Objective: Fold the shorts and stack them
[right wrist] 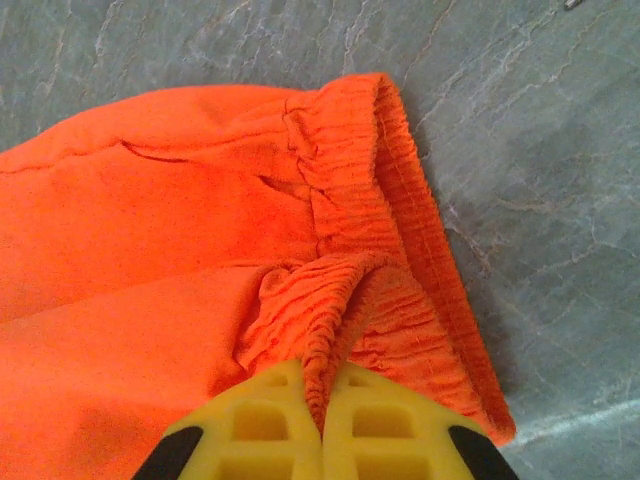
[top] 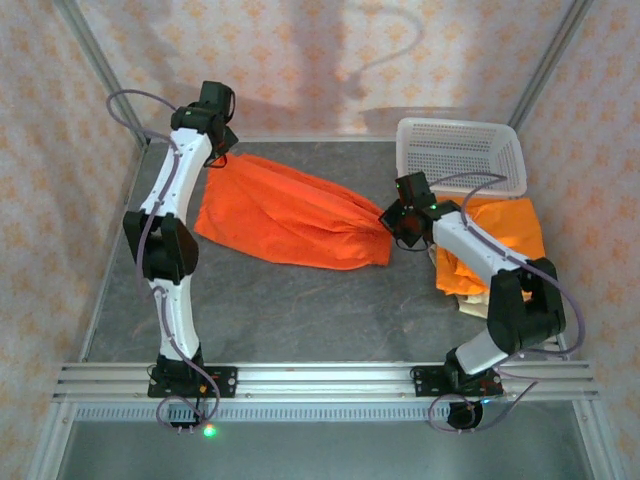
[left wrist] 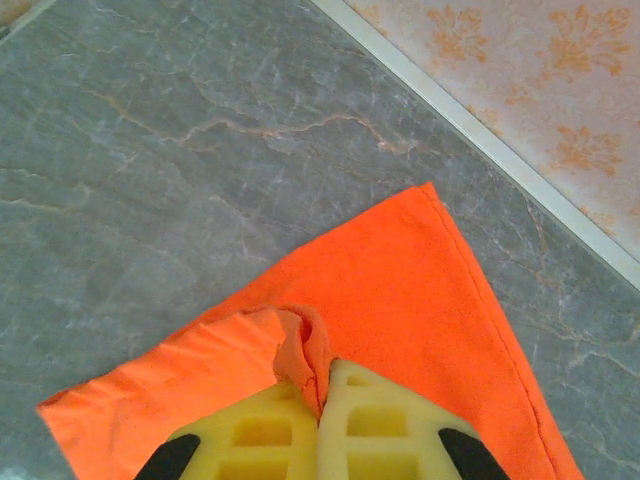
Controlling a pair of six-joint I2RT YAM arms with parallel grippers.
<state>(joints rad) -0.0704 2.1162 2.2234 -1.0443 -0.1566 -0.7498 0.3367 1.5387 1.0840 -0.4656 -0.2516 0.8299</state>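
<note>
**Fold stage: early. One pair gripped, the others already folded and stacked.**
Left gripper [left wrist: 322,388] is clamped on a leg-end corner and right gripper [right wrist: 322,398] on the waistband of the orange shorts [top: 290,222], which lie unfolded left of the basket [top: 460,150]. The remaining shorts [top: 505,240] sit stacked just in front of the basket, folded.

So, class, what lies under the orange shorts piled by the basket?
A beige cloth edge peeks out beneath the orange pile; the rest is covered by it.
</note>
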